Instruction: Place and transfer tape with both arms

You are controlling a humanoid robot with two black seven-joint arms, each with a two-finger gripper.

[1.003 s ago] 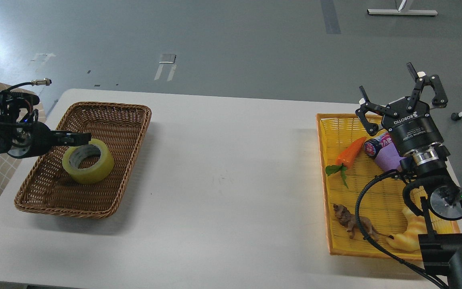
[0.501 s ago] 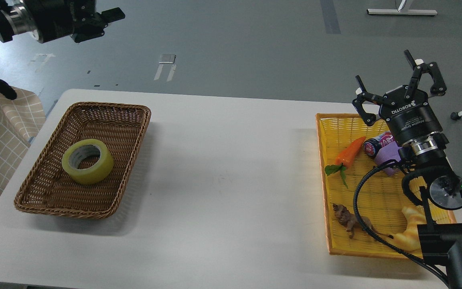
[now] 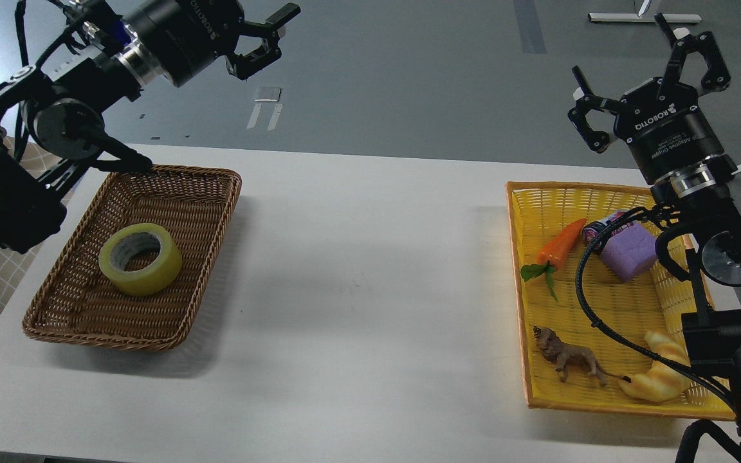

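Observation:
The tape (image 3: 141,258), a yellowish roll with a grey-white core, lies flat in the brown wicker basket (image 3: 210,212) at the table's left. My left gripper (image 3: 267,35) is raised high above and behind the basket, open and empty. My right gripper (image 3: 644,71) is raised above the far end of the yellow basket (image 3: 518,289) at the right, open and empty. Both grippers are far from the tape.
The yellow basket holds an orange toy carrot (image 3: 558,247), a purple block (image 3: 628,252), a small can (image 3: 602,226), a toy lion (image 3: 567,360) and a yellow croissant toy (image 3: 660,379). The white table (image 3: 370,289) spans between the baskets. A checkered cloth shows at the left edge.
My left gripper has let go of the tape, lifted out of the wicker basket and swung up and to the right. My right gripper has risen higher above the yellow basket. The tape stays in the basket.

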